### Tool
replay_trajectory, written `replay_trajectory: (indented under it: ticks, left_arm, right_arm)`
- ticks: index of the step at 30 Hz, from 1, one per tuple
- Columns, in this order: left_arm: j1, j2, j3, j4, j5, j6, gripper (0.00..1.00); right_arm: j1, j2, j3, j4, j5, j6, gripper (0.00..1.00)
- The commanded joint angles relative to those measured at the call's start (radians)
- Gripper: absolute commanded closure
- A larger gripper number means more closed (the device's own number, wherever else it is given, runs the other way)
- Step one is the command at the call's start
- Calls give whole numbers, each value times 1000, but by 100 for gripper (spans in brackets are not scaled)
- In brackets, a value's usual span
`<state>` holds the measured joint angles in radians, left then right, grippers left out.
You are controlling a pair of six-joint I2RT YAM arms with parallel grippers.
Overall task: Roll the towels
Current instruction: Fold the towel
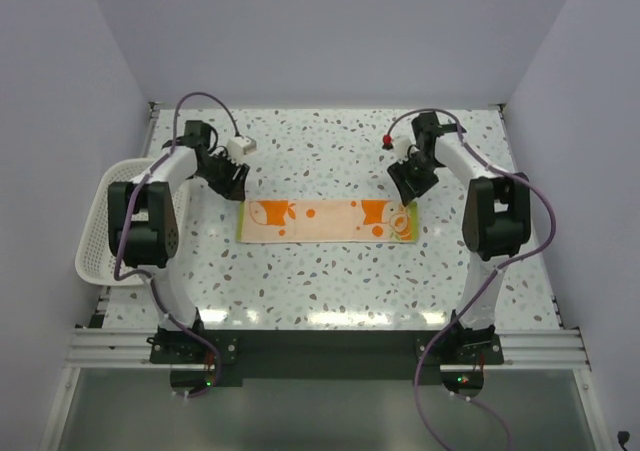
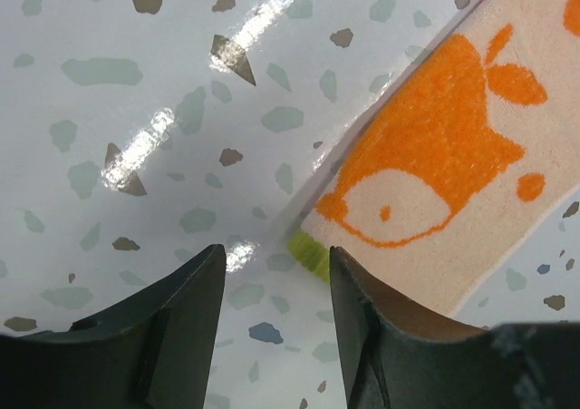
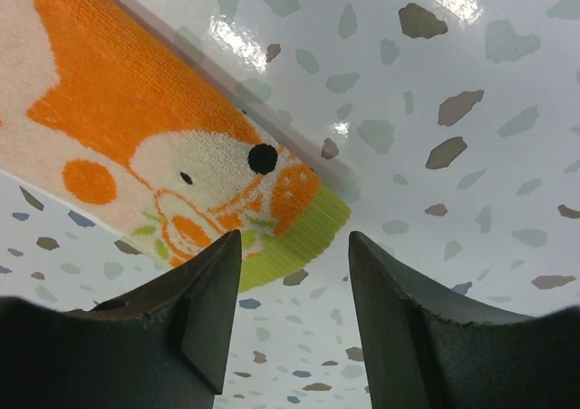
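Note:
The towel lies flat in the middle of the table as a long narrow orange and cream strip with lime-green end bands. My left gripper hovers just beyond its far left corner. In the left wrist view that gripper stands open over bare tabletop, with the towel corner next to its right finger. My right gripper hovers at the towel's far right corner. In the right wrist view it is open, and the towel's green end sits just ahead of its left finger. Nothing is held.
A white mesh basket hangs off the table's left edge beside the left arm. A small white block and a small red piece are parts of the arms' wrists. Walls close in the table on three sides.

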<state>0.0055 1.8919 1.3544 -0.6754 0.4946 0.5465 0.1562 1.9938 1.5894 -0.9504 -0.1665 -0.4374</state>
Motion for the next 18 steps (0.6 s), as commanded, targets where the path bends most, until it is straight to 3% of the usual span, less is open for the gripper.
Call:
replay_trajectory:
  ticks: [1, 10, 18]
  left_arm:
    - [-27, 38, 75, -56, 45, 76, 45]
    - [-41, 110, 133, -89, 47, 110, 39]
    - [-41, 167, 163, -86, 21, 112, 43]
  right_arm:
    - [-1, 23, 46, 13, 10, -69, 45]
    - [-1, 118, 118, -42, -21, -136, 46]
    - [-6, 175, 184, -119, -50, -207, 48]
